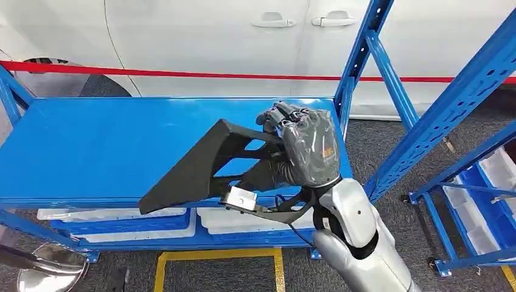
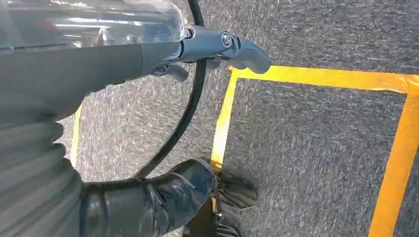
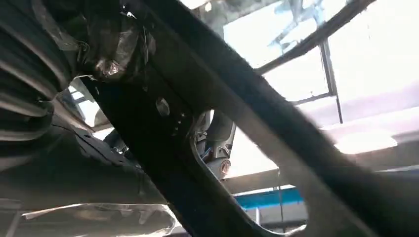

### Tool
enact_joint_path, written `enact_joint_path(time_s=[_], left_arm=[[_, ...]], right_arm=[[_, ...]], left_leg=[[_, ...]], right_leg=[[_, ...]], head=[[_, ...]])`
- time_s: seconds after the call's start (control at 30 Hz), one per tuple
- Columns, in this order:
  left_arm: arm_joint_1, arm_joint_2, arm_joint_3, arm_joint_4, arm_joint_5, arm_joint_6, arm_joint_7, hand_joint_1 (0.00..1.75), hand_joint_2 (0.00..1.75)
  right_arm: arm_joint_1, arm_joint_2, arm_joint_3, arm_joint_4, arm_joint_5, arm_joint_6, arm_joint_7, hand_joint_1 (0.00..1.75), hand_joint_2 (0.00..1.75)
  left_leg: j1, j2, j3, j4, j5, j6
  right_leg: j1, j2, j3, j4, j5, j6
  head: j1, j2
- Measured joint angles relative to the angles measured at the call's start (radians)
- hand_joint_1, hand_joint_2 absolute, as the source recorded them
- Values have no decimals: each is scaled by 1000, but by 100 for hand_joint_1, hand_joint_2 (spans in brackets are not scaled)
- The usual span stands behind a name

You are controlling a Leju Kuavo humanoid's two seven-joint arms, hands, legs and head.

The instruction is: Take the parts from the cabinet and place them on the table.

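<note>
While the right hand (image 1: 307,146) clenched the black part (image 1: 201,167) above the blue table (image 1: 91,146), its long overhang risked twisting loose.

part (image 1: 201,170) in right hand (image 1: 307,149) — above shelf (image 1: 91,146) | bins (image 1: 115,220) under shelf — car (image 1: 213,36) behind

You're looking at grey carpet floor (image 1: 389,152) marked with yellow tape lines (image 2: 316,77). A blue metal rack (image 1: 91,146) stands ahead, white bins (image 1: 115,214) on its lower shelf, another blue rack (image 1: 450,115) to the right. Behind it, a red barrier tape (image 1: 182,73) runs past a white car (image 1: 213,36).
</note>
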Motion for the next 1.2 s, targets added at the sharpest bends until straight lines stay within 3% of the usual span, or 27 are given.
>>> enact_joint_path(time_s=[0.9, 1.2], left_arm=[[-14, 0, -12, 0, -35, 29, -4, 0, 175], [-18, -1, -19, 0, -18, 3, -26, 0, 175]], right_arm=[[-4, -62, 48, -167, -8, -4, -10, 175, 175], [-6, -75, 56, -169, -10, -7, -8, 175, 175]], left_leg=[[0, 0, 0, 0, 0, 0], [0, 0, 0, 0, 0, 0]], right_leg=[[0, 0, 0, 0, 0, 0], [0, 0, 0, 0, 0, 0]], head=[[0, 0], [0, 0]])
